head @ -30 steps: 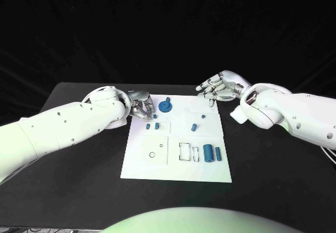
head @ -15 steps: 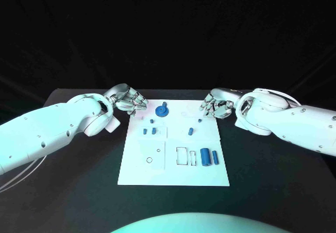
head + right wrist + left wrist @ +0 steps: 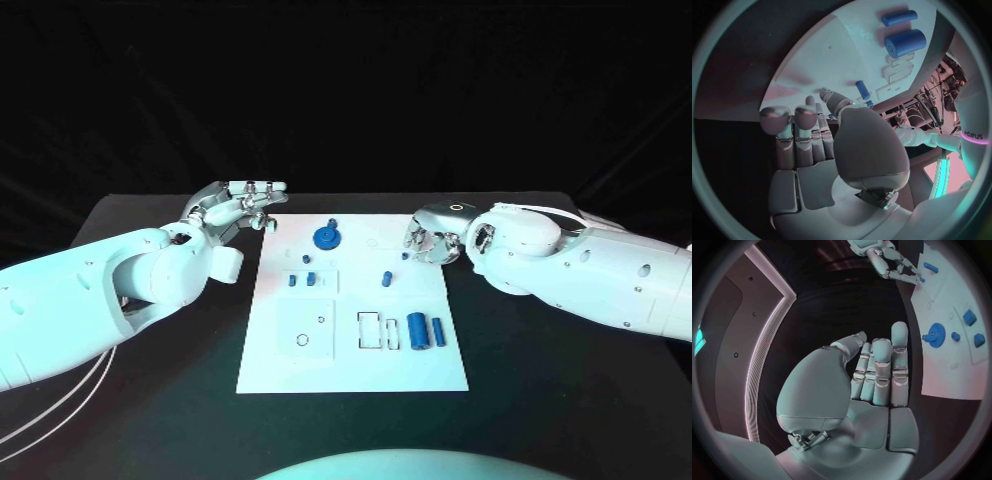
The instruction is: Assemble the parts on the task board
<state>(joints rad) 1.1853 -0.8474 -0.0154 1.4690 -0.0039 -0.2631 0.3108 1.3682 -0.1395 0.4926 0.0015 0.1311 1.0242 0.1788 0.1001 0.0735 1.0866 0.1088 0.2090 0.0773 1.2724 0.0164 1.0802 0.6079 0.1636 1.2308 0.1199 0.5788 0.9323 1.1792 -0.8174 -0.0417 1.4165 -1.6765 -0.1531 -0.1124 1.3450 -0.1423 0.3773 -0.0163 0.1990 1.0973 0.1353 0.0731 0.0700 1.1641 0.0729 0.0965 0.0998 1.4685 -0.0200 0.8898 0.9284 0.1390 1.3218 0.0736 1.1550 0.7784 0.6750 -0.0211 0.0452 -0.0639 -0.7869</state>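
We see the board [image 3: 353, 330] in the centre of the head frame, on the black table [image 3: 577, 400]. Left hand [image 3: 238, 205] sits just off the board's upper-left corner, over the table, fingers straight and close together, nothing in them; the left wrist view shows the same flat, empty palm [image 3: 873, 375]. Right hand [image 3: 433, 238] is at the board's upper-right edge, plainly visible in the head frame. In the right wrist view its fingers [image 3: 795, 132] are curled side by side with the thumb across, holding nothing we can make out.

Parts on the board: a blue gear [image 3: 329, 238] upper centre, also at the right of the left wrist frame [image 3: 934, 333]. Below it two small blocks [image 3: 300, 279] side by side, and a short peg [image 3: 387, 278] to their right. Lower right of the board, a thick cylinder [image 3: 417, 331] with a thin one [image 3: 437, 333] just beside it; both also show at the top of the right wrist frame [image 3: 906, 42]. Empty white slots [image 3: 378, 330] lie left of the cylinders, and a small ring [image 3: 302, 340] lower left.
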